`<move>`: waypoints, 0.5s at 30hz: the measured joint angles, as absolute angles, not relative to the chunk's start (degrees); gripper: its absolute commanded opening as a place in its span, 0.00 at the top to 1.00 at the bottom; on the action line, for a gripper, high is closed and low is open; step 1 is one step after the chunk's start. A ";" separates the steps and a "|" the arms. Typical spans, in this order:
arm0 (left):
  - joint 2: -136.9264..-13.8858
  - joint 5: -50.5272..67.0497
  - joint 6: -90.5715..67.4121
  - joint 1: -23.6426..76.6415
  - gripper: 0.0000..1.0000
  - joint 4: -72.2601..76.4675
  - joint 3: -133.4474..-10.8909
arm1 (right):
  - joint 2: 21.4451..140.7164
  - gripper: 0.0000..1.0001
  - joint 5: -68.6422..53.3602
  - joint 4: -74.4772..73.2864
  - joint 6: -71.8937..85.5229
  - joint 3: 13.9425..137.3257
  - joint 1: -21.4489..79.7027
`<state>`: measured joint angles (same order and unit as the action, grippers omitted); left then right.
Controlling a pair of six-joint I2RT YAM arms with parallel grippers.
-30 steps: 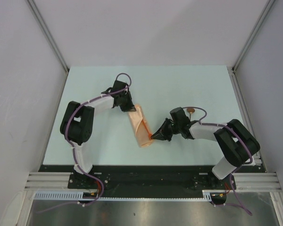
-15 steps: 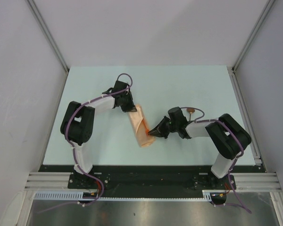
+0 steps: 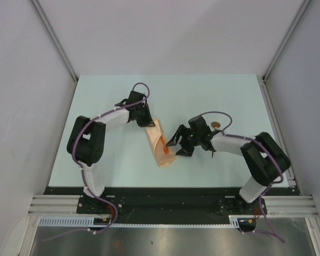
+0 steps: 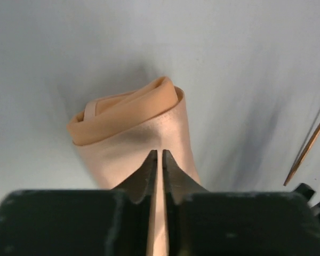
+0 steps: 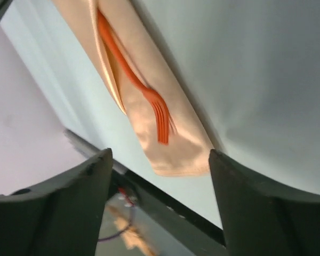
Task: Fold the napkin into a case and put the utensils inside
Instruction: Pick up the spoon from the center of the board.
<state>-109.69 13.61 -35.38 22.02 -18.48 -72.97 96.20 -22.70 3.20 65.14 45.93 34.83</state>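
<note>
The peach napkin (image 3: pixel 160 143), folded into a narrow case, lies slanted mid-table. An orange fork (image 5: pixel 157 112) rests with its handle tucked into the case's fold and its tines on the cloth near the case's near end. My right gripper (image 3: pixel 177 143) hangs open just right of that end, nothing between its fingers. My left gripper (image 3: pixel 148 124) sits over the case's far end (image 4: pixel 128 144), jaws a thin slit apart, cloth showing through. A brown spoon bowl (image 3: pixel 215 125) peeks out behind the right arm. The spoon's thin brown handle (image 4: pixel 308 152) lies to one side.
The table's black front rail (image 3: pixel 165 190) runs close below the case's near end. Metal frame posts (image 3: pixel 53 40) and grey walls bound both sides. The right arm's purple cable (image 3: pixel 216 114) loops above the spoon.
My right gripper has opened and let go of the orange fork, which now lies in the case; it shifted a little. My left jaws have stayed all but closed.
</note>
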 measured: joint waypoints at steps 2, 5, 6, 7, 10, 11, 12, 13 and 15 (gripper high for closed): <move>-107.87 13.87 -34.83 22.04 0.56 -19.42 -72.86 | 91.77 0.15 -19.42 -5.26 58.72 47.88 34.63; -101.51 14.24 -33.95 22.17 0.42 -20.32 -71.29 | 86.67 0.10 -13.50 -17.37 47.79 52.71 31.97; -98.70 14.48 -33.63 22.37 0.41 -20.38 -70.52 | 85.86 0.09 -11.35 -20.38 44.42 54.22 30.30; -95.74 14.92 -33.30 22.63 0.40 -20.38 -69.87 | 85.54 0.06 -8.69 -23.20 41.47 55.55 28.42; -88.66 15.88 -31.79 25.02 0.37 -20.47 -69.10 | 86.17 0.03 -0.75 -29.61 34.68 58.17 23.27; -86.70 16.58 -30.94 26.61 0.36 -20.58 -69.04 | 86.89 0.03 1.89 -31.57 32.91 58.98 21.80; -84.90 17.54 -30.20 28.71 0.36 -20.32 -68.73 | 87.81 0.03 4.05 -32.88 31.33 59.70 20.62; -83.22 18.72 -29.52 30.87 0.36 -19.84 -67.94 | 89.01 0.03 5.93 -33.71 29.93 60.29 19.70; -80.16 20.97 -28.86 35.09 0.35 -18.24 -65.04 | 91.50 0.04 8.71 -34.74 27.83 61.30 18.46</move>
